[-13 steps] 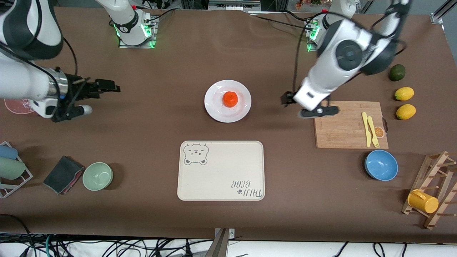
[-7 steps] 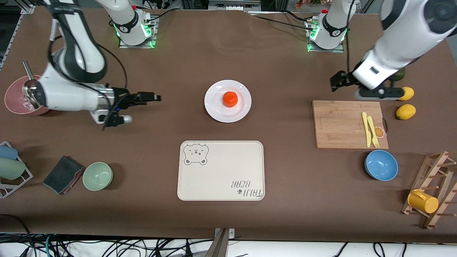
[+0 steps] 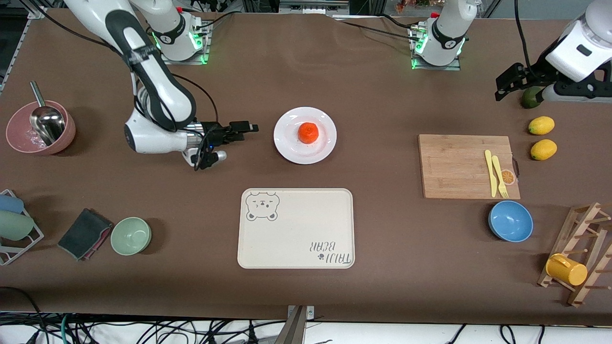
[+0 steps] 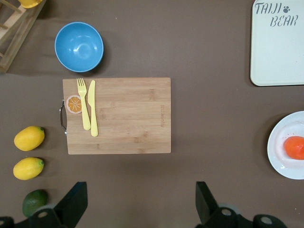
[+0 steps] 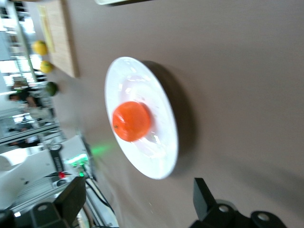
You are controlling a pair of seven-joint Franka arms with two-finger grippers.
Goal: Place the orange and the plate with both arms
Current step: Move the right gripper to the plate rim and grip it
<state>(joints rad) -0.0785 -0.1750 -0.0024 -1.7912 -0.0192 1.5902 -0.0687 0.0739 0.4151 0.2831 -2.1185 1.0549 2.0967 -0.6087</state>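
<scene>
Brown cloth covers the whole tabletop (image 3: 373, 86), and near its middle sits the plate (image 3: 289, 145) with the orange (image 3: 308, 132) resting on it, a little off the plate's centre. Just nearer the front camera lies the cream bear-print tray (image 3: 295, 228), bare of anything.

What matters is who stands closer. The right gripper (image 3: 239, 132) hangs low just beside the plate's rim, on the side toward the right arm's end of the tabletop, tilted slantwise down with its fingers apart and pointed straight at the plate. Its wrist camera looks at plate and fruit on a slant, so a short reach forward would meet the rim.

The left gripper (image 3: 519, 88) is well apart from the plate, up over the avocado (image 3: 528, 98) near the tabletop's edge at the left arm's end, jaws spread and holding nothing. I'd judge the right arm much the better placed for the first grasp.
</scene>
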